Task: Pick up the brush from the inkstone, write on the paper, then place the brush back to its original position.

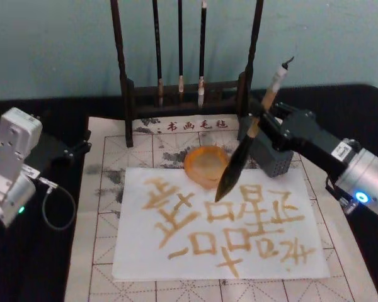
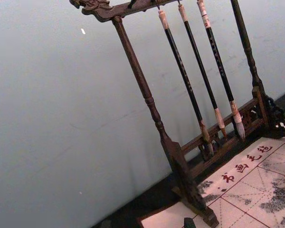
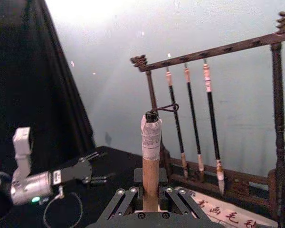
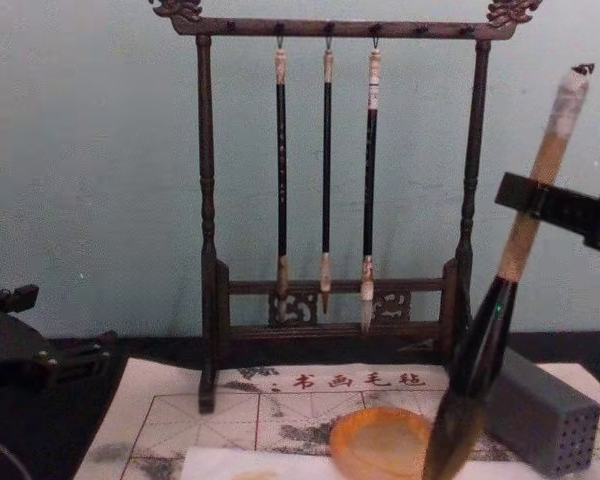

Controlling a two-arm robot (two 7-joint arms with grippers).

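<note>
My right gripper [image 1: 257, 123] is shut on the brush [image 1: 239, 160], gripping its pale wooden handle [image 3: 151, 175] partway up. The brush tilts, with its white wrapped end and cord loop up and back and its dark bristles pointing down. The tip hangs over the upper middle of the paper [image 1: 145, 251], just in front of and right of the orange inkstone [image 1: 205, 165]. I cannot tell whether the tip touches the sheet. The white paper carries several amber-brown characters. In the chest view the brush [image 4: 525, 235] crosses in front of the inkstone [image 4: 380, 440]. My left gripper [image 1: 80, 150] rests open at the far left.
A dark wooden rack [image 1: 183, 94] with three slim hanging brushes [image 4: 326, 170] stands behind the inkstone. A grey block with small holes [image 1: 276, 160] sits right of the inkstone, under my right arm. The paper lies on a red-gridded mat [image 1: 97, 251] over a black cloth.
</note>
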